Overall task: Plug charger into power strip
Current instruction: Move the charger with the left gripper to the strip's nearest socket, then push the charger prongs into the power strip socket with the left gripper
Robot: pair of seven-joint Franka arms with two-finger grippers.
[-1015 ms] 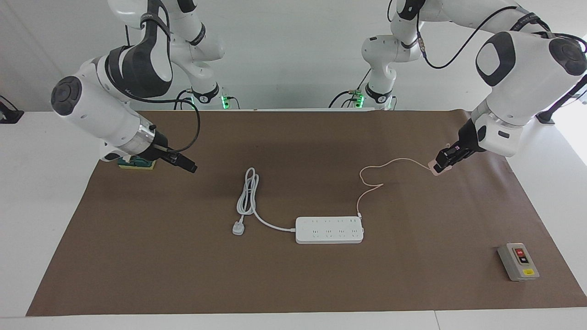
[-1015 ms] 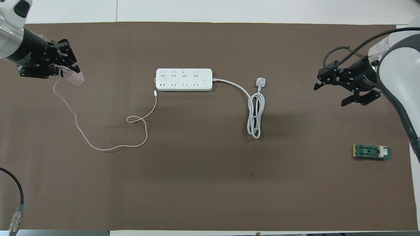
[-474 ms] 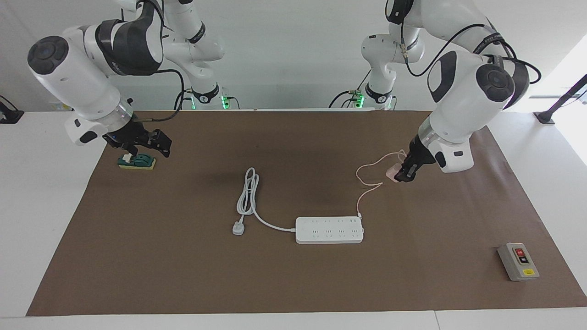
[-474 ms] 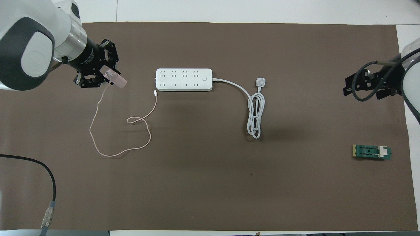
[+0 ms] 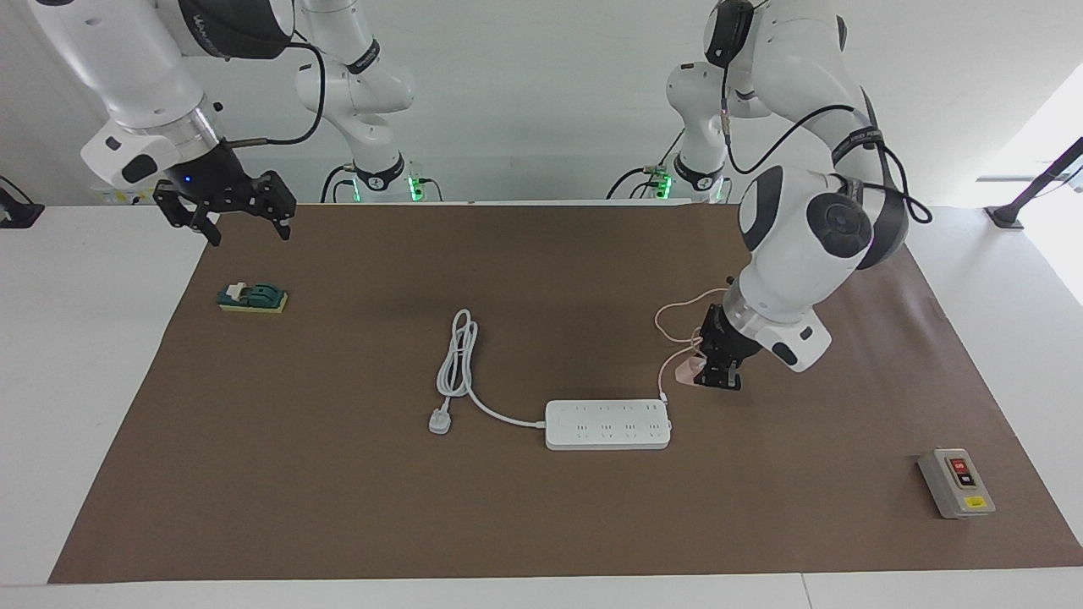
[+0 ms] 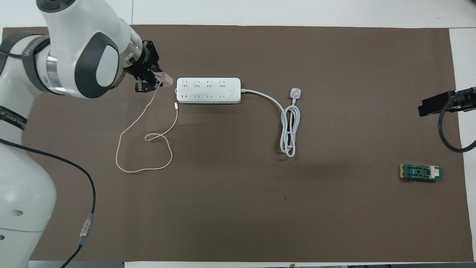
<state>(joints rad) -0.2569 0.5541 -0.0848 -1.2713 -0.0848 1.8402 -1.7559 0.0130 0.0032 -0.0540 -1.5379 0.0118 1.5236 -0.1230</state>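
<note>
Left gripper [image 5: 709,372]: jaws pinching small pale pink cube charger [image 5: 692,365], in the air just beside long flat white power strip [image 5: 607,425].
Right gripper [image 5: 227,218]: jaws spread, raised well apart from the strip.

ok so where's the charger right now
The charger is held in the shut left gripper, up in the air just off the power strip's end toward the left arm; its cable trails on the mat.
</note>
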